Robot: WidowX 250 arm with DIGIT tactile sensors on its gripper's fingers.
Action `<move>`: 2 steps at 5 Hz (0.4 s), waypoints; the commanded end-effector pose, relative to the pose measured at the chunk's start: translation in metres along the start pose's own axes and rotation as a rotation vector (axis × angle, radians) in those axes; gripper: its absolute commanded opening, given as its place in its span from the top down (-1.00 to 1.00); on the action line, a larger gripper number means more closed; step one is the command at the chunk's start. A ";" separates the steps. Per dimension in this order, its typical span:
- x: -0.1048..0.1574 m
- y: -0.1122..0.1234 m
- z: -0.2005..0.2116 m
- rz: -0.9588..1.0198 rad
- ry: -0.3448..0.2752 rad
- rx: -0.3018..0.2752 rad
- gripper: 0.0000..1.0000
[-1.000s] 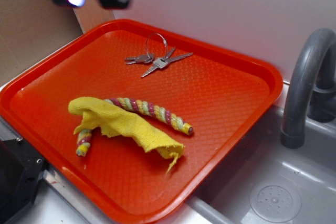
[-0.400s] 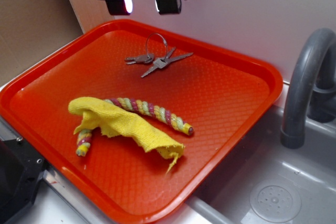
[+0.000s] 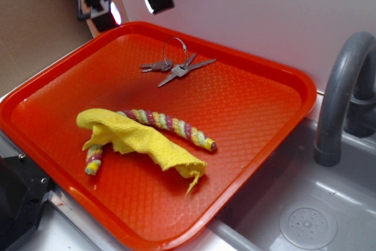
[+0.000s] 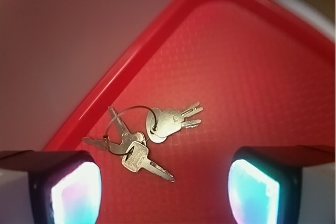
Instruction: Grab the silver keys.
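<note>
The silver keys (image 3: 176,66) lie flat on the far part of the red tray (image 3: 252,116), several thin keys on a thin wire ring. In the wrist view the keys (image 4: 147,137) lie just ahead of the fingertips, nearer the left one. My gripper (image 3: 130,6) hangs high above the tray's far left corner, up and to the left of the keys. It is open and empty, with both lit pads (image 4: 76,192) wide apart.
A striped rope (image 3: 167,123) partly covered by a yellow cloth (image 3: 144,142) lies mid-tray. A grey faucet (image 3: 343,86) and sink basin (image 3: 305,216) are on the right. A white wall stands behind the tray, a brown board at the left.
The gripper has swung from the top left to above the keys and then back left, turning as it went. The keys, rope and cloth have not moved.
</note>
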State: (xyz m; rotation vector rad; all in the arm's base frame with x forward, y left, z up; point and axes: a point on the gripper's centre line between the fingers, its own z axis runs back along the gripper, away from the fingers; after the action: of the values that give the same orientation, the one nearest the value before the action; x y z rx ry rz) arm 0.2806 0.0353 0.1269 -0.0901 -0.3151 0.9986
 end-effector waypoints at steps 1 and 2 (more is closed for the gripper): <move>0.009 -0.006 -0.006 -0.012 -0.005 -0.077 -1.00; 0.000 -0.025 -0.023 -0.046 -0.010 -0.056 -1.00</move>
State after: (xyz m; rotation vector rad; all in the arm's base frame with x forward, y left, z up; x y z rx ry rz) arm 0.3045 0.0194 0.0978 -0.0983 -0.2960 0.9570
